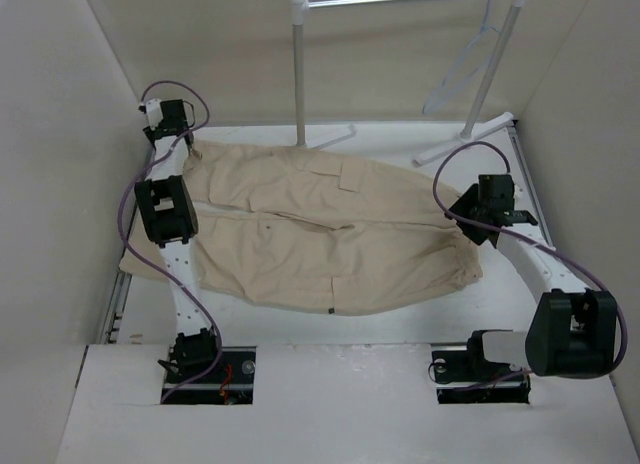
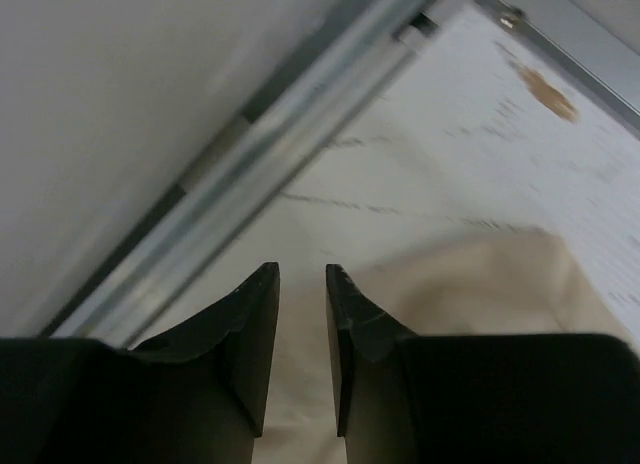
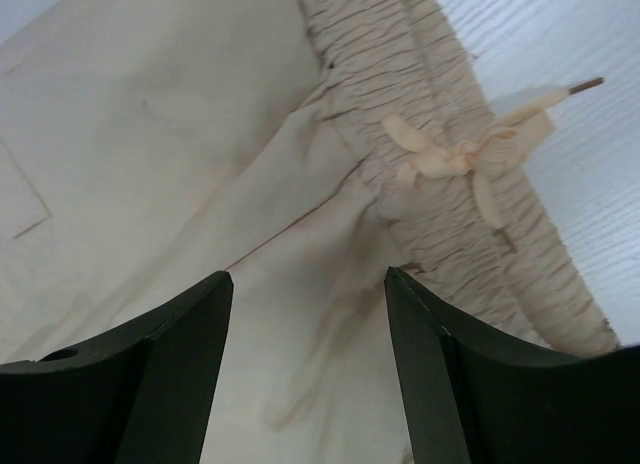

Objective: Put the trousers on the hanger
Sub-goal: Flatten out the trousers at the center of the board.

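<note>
The beige trousers (image 1: 320,229) lie flat across the table, leg ends at the left and gathered waist at the right. My left gripper (image 1: 165,124) is at the back left corner over a leg end. In the left wrist view its jaws (image 2: 302,271) stand narrowly apart with trouser cloth (image 2: 480,284) seen through the gap, not shut on it. My right gripper (image 1: 478,219) hovers open (image 3: 308,274) over the trousers (image 3: 150,134), beside the waistband (image 3: 400,64) and its drawstring bow (image 3: 450,154). The pale wire hanger (image 1: 462,69) hangs on the rack at the back right.
A white tubular rack (image 1: 298,64) stands at the back, its feet on the table behind the trousers. A metal rail (image 2: 270,174) runs along the table's left edge beside the wall. White walls close in both sides. Bare white tabletop (image 1: 400,319) shows in front of the trousers.
</note>
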Controlling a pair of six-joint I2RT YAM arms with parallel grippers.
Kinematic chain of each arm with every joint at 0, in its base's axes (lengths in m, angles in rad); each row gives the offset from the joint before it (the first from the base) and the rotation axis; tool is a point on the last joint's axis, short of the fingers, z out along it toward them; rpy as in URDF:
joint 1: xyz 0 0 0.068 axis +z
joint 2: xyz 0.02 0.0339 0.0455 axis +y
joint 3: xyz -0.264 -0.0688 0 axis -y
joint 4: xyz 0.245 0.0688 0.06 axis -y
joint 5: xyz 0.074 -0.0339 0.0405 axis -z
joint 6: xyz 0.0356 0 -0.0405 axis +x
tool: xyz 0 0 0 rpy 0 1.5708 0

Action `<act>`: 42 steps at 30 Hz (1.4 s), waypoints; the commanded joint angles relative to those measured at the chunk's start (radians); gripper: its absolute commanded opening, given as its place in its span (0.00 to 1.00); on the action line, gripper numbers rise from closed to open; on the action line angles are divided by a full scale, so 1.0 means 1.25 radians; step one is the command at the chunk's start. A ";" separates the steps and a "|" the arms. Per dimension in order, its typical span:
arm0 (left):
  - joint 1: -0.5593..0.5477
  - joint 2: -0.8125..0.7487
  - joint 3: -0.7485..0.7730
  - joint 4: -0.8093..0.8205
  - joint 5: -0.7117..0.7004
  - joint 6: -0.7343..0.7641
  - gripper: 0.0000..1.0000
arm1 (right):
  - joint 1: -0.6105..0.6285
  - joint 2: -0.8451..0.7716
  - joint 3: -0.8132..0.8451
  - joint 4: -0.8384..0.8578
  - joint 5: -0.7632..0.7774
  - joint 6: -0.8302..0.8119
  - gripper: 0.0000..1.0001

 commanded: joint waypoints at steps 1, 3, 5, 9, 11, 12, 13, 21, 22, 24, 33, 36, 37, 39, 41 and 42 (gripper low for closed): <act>0.060 -0.059 0.037 0.031 -0.071 -0.006 0.28 | -0.029 0.017 0.043 -0.030 0.058 -0.024 0.69; 0.076 -0.065 0.035 0.031 -0.075 -0.016 0.39 | -0.043 0.027 0.052 -0.040 0.073 -0.026 0.69; 0.087 -0.074 0.037 0.032 -0.075 -0.024 0.41 | -0.054 0.039 0.059 -0.043 0.097 -0.027 0.69; 0.091 -0.124 0.002 -0.009 -0.005 -0.103 0.40 | -0.074 0.075 0.076 -0.045 0.126 -0.024 0.70; 0.083 -0.160 -0.054 -0.013 0.077 -0.145 0.39 | -0.080 0.081 0.083 -0.026 0.103 -0.016 0.71; 0.071 -0.173 -0.075 -0.007 0.115 -0.161 0.38 | -0.078 0.080 0.083 -0.010 0.085 -0.013 0.71; 0.058 -0.182 -0.092 0.005 0.142 -0.166 0.38 | -0.078 0.076 0.083 0.004 0.074 -0.008 0.71; -0.042 -0.164 -0.070 0.081 0.193 -0.074 0.50 | -0.062 0.088 0.059 0.025 0.048 0.006 0.71; -0.049 -0.145 -0.050 0.075 0.193 -0.059 0.50 | -0.059 0.096 0.059 0.033 0.040 0.015 0.71; -0.067 -0.107 -0.008 0.066 0.176 -0.022 0.49 | -0.058 0.117 0.074 0.047 0.020 0.030 0.71; -0.070 -0.016 0.026 0.084 0.107 0.052 0.43 | -0.052 0.164 0.130 0.052 -0.006 0.028 0.72; -0.060 -0.003 0.023 0.084 0.132 0.053 0.38 | -0.054 0.163 0.122 0.052 -0.006 0.025 0.72; -0.059 0.001 0.023 0.085 0.138 0.053 0.36 | -0.054 0.164 0.121 0.052 -0.006 0.025 0.72; -0.058 0.007 0.024 0.090 0.148 0.053 0.34 | -0.053 0.168 0.121 0.054 -0.003 0.025 0.72; -0.057 0.011 0.027 0.094 0.149 0.050 0.27 | -0.052 0.179 0.125 0.052 -0.001 0.025 0.72; -0.054 0.012 0.029 0.096 0.146 0.049 0.23 | -0.052 0.185 0.127 0.052 0.003 0.025 0.72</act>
